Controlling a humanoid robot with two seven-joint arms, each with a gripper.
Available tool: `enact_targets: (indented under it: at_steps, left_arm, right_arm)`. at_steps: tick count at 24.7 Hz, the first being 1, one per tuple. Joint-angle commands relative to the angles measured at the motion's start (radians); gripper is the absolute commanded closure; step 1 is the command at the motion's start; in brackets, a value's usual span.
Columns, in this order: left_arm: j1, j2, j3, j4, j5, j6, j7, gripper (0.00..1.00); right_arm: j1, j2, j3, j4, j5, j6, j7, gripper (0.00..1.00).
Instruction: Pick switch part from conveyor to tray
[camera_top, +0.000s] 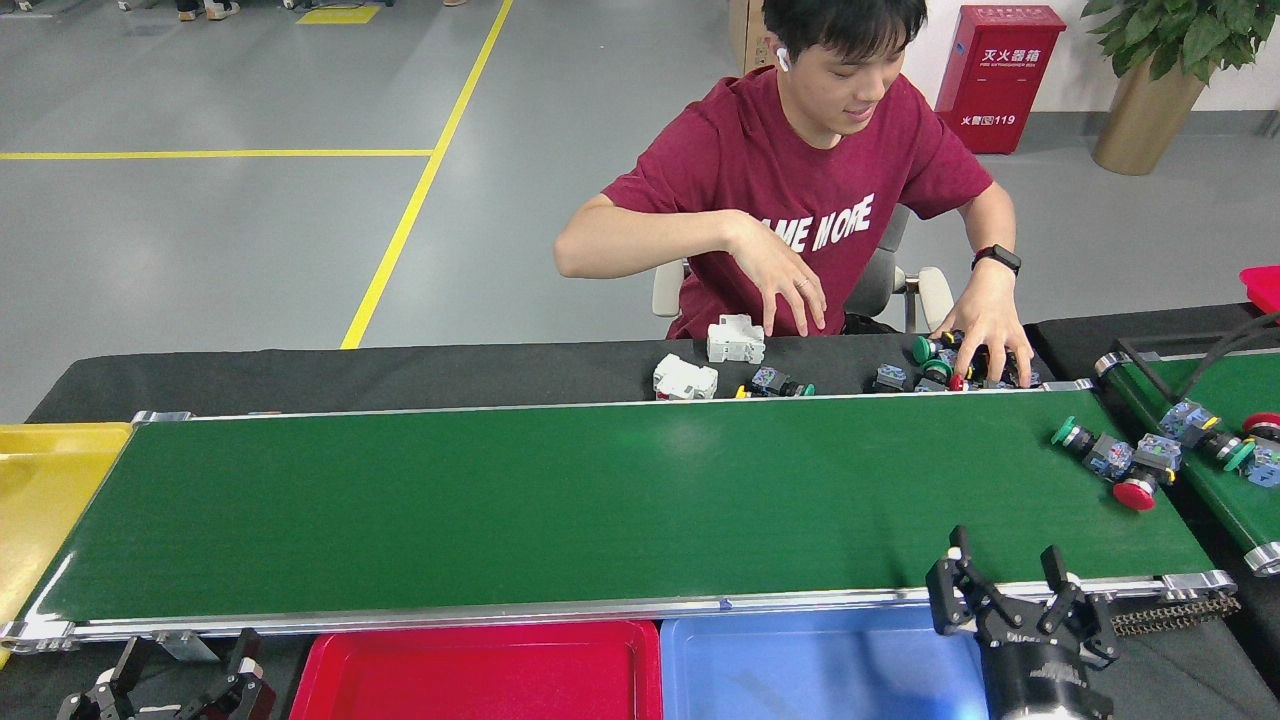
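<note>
The long dark-green conveyor (560, 500) crosses the middle of the head view. At its far right end lie two switch parts, one with a green cap (1085, 447) and one with a red cap (1143, 477). My right gripper (1008, 565) stands open at the belt's near edge, left of and below those parts, holding nothing. Low in the left corner, below the belt frame, my left gripper (185, 652) is open and empty. A red tray (480, 675) and a blue tray (820, 665) lie in front of the belt.
A person in a red shirt sits behind the belt, one hand (985, 335) on a heap of switch parts (950, 365), the other (785, 290) raised. Two white breakers (710, 362) lie on the black cloth. A short angled belt (1215, 440) at right carries more parts. A yellow tray (40, 500) sits at left.
</note>
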Motion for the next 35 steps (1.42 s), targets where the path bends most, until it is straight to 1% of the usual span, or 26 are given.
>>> enact_targets:
  at_steps: [1,5,9,12,14,18,20,25,30,33,34,35]
  left_arm:
    - [-0.001,0.011,0.001,-0.012,0.003,0.000,0.006,0.00]
    - [0.002,0.011,-0.003,-0.012,0.003,-0.002,0.008,0.00]
    - [0.003,0.011,-0.004,-0.012,0.003,-0.003,0.008,0.00]
    - [0.003,0.011,-0.004,-0.012,0.003,-0.011,0.008,0.00]
    - [0.003,0.011,-0.001,-0.012,0.003,-0.028,0.006,0.00]
    - [0.003,0.009,-0.001,-0.011,0.003,-0.031,0.008,0.00]
    - [0.003,0.011,-0.003,-0.012,0.003,-0.031,0.008,0.00]
    - [0.002,0.011,-0.003,-0.012,0.003,-0.031,0.008,0.00]
    - [0.003,0.011,-0.004,-0.012,0.005,-0.031,0.006,0.00]
    - [0.002,0.011,-0.003,-0.012,0.003,-0.031,0.006,0.00]
    - [0.002,0.011,-0.003,-0.012,0.003,-0.031,0.006,0.00]
    - [0.002,0.011,-0.004,-0.012,0.005,-0.031,0.006,0.00]
  right_arm:
    - [-0.053,-0.015,-0.002,0.041,-0.001,0.063,0.023,0.13]
    - [-0.141,-0.037,-0.002,0.172,-0.003,0.085,0.045,0.13]
    - [-0.210,-0.038,-0.004,0.278,-0.008,0.086,0.045,0.13]
    - [-0.283,-0.067,-0.004,0.377,-0.012,0.114,0.040,0.12]
    - [-0.334,-0.086,-0.004,0.463,-0.014,0.125,0.037,0.11]
    - [-0.411,-0.090,-0.004,0.572,-0.015,0.125,0.034,0.10]
    - [-0.437,-0.092,-0.004,0.603,-0.015,0.125,0.025,0.09]
    - [-0.460,-0.095,-0.001,0.655,-0.015,0.125,0.025,0.09]
    - [-0.463,-0.095,-0.001,0.650,-0.015,0.125,0.025,0.08]
    - [-0.466,-0.104,-0.001,0.660,-0.015,0.125,0.025,0.09]
    - [-0.467,-0.104,-0.001,0.658,-0.015,0.125,0.025,0.11]
    - [-0.467,-0.103,0.001,0.658,-0.015,0.125,0.025,0.16]
